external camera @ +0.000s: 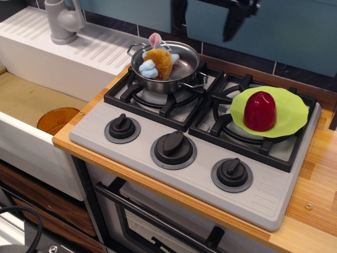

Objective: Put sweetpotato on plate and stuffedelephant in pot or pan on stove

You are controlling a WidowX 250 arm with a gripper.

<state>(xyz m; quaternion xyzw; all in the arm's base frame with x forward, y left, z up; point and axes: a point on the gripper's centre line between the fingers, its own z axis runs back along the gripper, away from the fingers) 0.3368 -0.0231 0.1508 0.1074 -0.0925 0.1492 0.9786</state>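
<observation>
Stainless steel gleams on the rear left burner, where the pot [167, 66] sits square on its black grate with its two loop handles pointing left and right. Inside it lies the stuffedelephant [156, 61] — orange-brown body against the left part of the bowl, a pale blue-grey limb draped toward the near wall and a pink-lined ear poking up above the far rim. On the rear right burner the lime-green plate [289, 100] rests on the grate, its wavy rim reaching past the burner toward the wooden counter [316, 179], and the glossy dark-red sweetpotato [260, 110] stands on it, a little left of the plate's middle. The gripper [205, 18] hangs at the top edge of the view, above and behind the gap between the two rear burners, well clear of both pot and plate; only the two dark fingers [231, 23] show, spread wide apart with nothing between them, though they are somewhat blurred and cut off by the frame. The stove [263, 192] is light grey, with three round black knobs [173, 144] along its front. To the left a pale sink [31, 105] drops below the counter — an orange round bowl [57, 119] lies in its basin, and a grey faucet [64, 20] stands on the ribbed drainboard behind.
</observation>
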